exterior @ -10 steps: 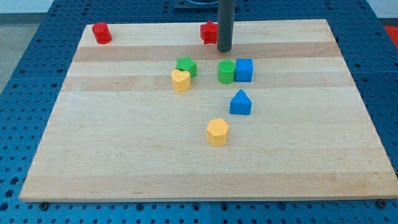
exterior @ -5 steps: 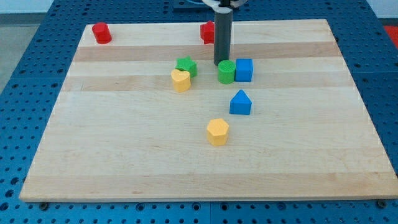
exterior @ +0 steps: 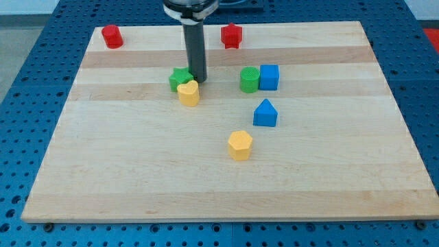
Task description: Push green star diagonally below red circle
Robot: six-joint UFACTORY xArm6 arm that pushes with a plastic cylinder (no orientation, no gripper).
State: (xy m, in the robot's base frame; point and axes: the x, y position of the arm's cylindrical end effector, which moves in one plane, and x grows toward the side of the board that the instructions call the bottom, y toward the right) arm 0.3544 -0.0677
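Observation:
The green star (exterior: 180, 78) lies on the wooden board (exterior: 137, 171), left of centre near the view's top. My tip (exterior: 197, 79) is right against its right side. A yellow heart block (exterior: 188, 92) touches the star at its lower right, just below my tip. The red circle (exterior: 112, 36) stands at the board's top left corner, well up and left of the star.
A red star-like block (exterior: 232, 36) sits at the top middle. A green cylinder (exterior: 250, 79) and a blue cube (exterior: 269, 77) stand side by side right of my tip. A blue triangular block (exterior: 265, 113) and a yellow hexagon (exterior: 240, 145) lie lower.
My tip moved left from beside the green cylinder to the green star. The star and the yellow heart have shifted left and slightly down.

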